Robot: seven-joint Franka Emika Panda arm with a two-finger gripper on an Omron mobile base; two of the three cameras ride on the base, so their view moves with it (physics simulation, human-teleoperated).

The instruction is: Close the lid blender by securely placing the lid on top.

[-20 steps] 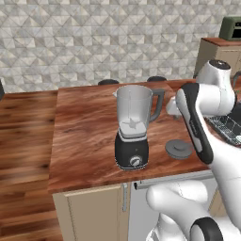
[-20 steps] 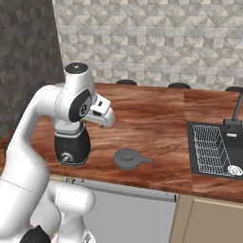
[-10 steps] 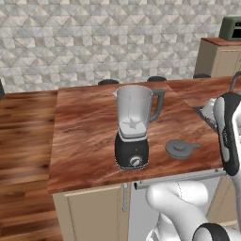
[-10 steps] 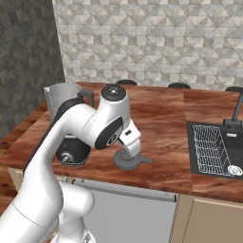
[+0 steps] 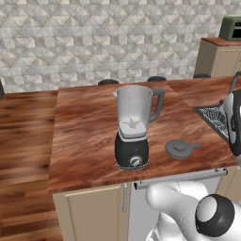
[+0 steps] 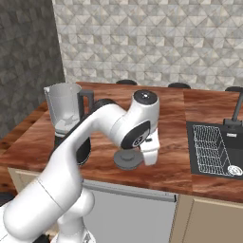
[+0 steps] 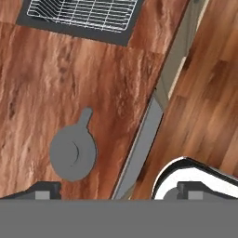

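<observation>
The blender stands near the counter's front edge, its clear jar open at the top; the arm partly covers its black base. To the blender's right the lid, a flat dark grey disc with a small tab, lies on the wood. In the hand view the lid sits low and left, just ahead of the left fingertip. My gripper hangs open above the counter's front edge beside the lid, with nothing between its fingers.
A sink with a wire rack is set into the counter right of the lid, with a dark faucet. Small black caps line the far edge. The counter's front edge and wooden floor lie under the hand.
The arm has swung away from the blender to the right and come down over the lid by the counter's front edge. Blender and lid have stayed put.
</observation>
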